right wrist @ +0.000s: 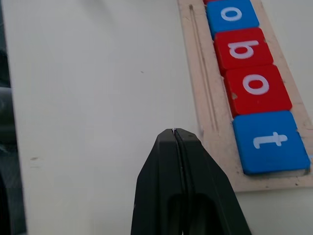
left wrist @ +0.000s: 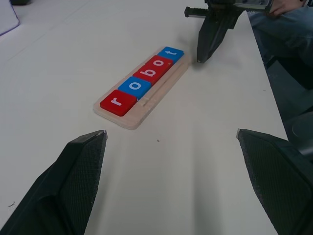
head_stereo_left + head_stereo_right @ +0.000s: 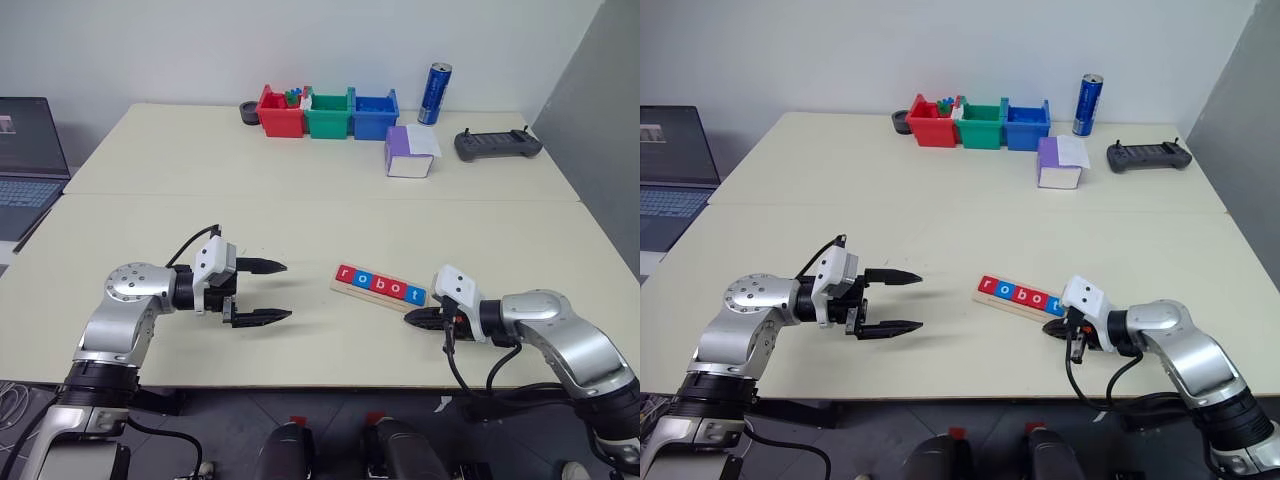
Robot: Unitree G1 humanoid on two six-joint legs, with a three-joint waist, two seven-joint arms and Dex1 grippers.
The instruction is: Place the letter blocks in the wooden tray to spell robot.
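Here the five letter blocks lie in the wooden tray, reading r-o-b-o-t. The right gripper, closed and empty, sits just beside the t end; withdraw it without nudging the tray. The left gripper hangs open, well apart.

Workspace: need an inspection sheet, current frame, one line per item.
Surface: pale cream table made of two tops joined at a seam.
Job's things: long light-wood tray holds five flat square letter tiles reading r-o-b-o-t, coloured red, blue, red, red, blue.
Clutter: red, green and blue plastic bins, blue drink can, purple-and-white box, dark handheld controller, all at the far edge.
Grippers: left gripper open, empty, apart from the tray; right gripper shut, empty, beside the tray's t end.
Cables: black cable looping under the right forearm.
Surroundings: open laptop at left, white wall behind.
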